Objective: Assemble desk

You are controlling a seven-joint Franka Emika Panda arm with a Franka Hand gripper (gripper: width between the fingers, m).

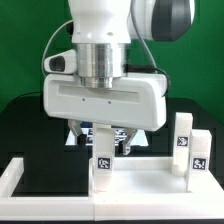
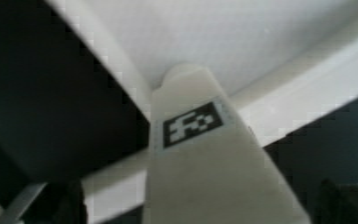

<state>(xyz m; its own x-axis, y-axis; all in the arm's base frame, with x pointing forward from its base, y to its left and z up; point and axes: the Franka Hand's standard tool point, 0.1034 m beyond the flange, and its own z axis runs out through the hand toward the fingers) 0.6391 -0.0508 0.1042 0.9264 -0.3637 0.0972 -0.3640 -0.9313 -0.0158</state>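
Pincer (image 1: 107,137) is open around an upright tagged desk leg (image 1: 104,160) directly beneath it.

Blurry: tagged white desk leg (image 2: 202,150) fills view, prob. over white panel (image 2: 265,45).

so the black mat (image 1: 25,125) has the big white rail (image 1: 60,178) sitting on it along the front, plus two tagged white legs (image 1: 190,148) upright, exterior view's right

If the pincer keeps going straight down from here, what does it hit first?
The pincer points down at the upright white leg that stands between its fingers; below that, probably the white desk panel. Depth is unclear.
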